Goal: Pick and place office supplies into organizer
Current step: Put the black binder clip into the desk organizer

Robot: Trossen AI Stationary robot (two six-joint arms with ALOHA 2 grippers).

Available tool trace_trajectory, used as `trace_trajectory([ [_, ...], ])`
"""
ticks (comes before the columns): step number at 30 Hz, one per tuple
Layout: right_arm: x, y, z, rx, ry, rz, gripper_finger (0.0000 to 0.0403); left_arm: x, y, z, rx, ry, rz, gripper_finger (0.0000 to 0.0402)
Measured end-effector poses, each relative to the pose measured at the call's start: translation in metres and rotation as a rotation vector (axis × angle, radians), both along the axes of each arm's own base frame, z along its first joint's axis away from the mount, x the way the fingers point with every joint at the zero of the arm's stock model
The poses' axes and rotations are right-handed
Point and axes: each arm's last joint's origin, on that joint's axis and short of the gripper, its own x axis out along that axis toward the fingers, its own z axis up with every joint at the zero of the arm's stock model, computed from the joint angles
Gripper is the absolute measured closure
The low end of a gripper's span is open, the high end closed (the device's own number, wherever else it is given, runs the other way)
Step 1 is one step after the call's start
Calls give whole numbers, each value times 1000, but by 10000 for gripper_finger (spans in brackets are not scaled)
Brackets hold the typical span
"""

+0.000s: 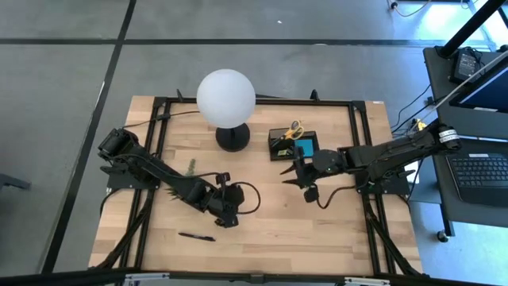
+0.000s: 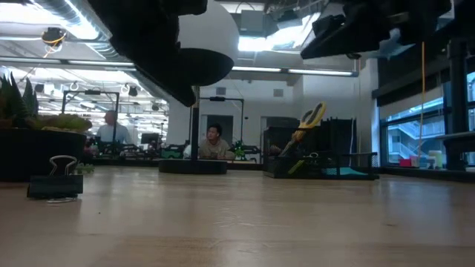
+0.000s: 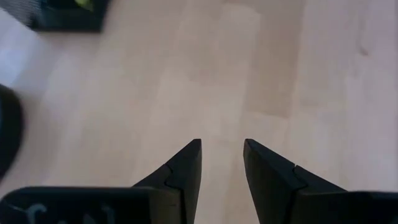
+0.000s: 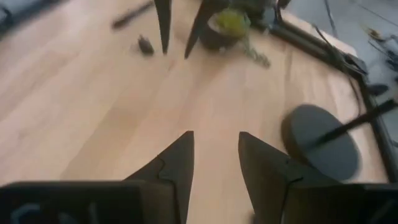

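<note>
A wooden table [image 1: 262, 230] is seen from above, with two dark robot arms reaching in from either side. Near the far edge stands a white globe lamp [image 1: 226, 97] on a round black base [image 1: 232, 138]. Just to the right of that base sits the black organizer tray [image 1: 294, 144], which already holds yellow-handled scissors [image 1: 294, 129] and a blue sticky-note pad [image 1: 304, 148]. In the low view the scissors' yellow handle [image 2: 310, 119] leans up out of the tray.

The right gripper [image 1: 290, 171] hangs above the table just in front of the organizer, apart from it. Its wrist camera shows its two dark fingers [image 4: 177, 163] spread with a gap between them and nothing held; bare wood lies below.

The left gripper [image 1: 228, 220] hovers over the middle of the table, towards the near side. Its fingers [image 3: 186, 169] are likewise parted and empty above plain wood.

A black pen [image 1: 196, 236] lies on the table near the front edge, just to the left of the left gripper. A small black binder clip [image 2: 55, 183] stands on the wood in the low view. A small green plant [image 1: 191, 166] sits beside the left arm. People show in the room beyond.
</note>
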Motion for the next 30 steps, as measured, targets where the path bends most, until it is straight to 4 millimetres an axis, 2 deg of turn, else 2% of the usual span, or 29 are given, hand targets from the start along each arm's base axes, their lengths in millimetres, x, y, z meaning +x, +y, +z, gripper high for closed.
trace_trajectory([
  [4,4,1,-14,44,-89,-4,274,-1,-3,-1,-70,38,-60,288],
  [9,4,1,-44,34,-132,4,274,1,-7,0,-108,49,-172,288],
  [13,10,-3,-47,12,-199,3,274,4,-9,2,-103,24,-249,288],
  [16,12,-3,-51,9,-188,-2,274,5,-10,3,-120,16,-258,288],
  [23,15,-6,-57,0,-171,-11,274,5,-13,3,-270,26,-205,288],
  [30,16,-13,-61,-1,-153,-37,274,10,-15,7,-307,-36,-198,288],
])
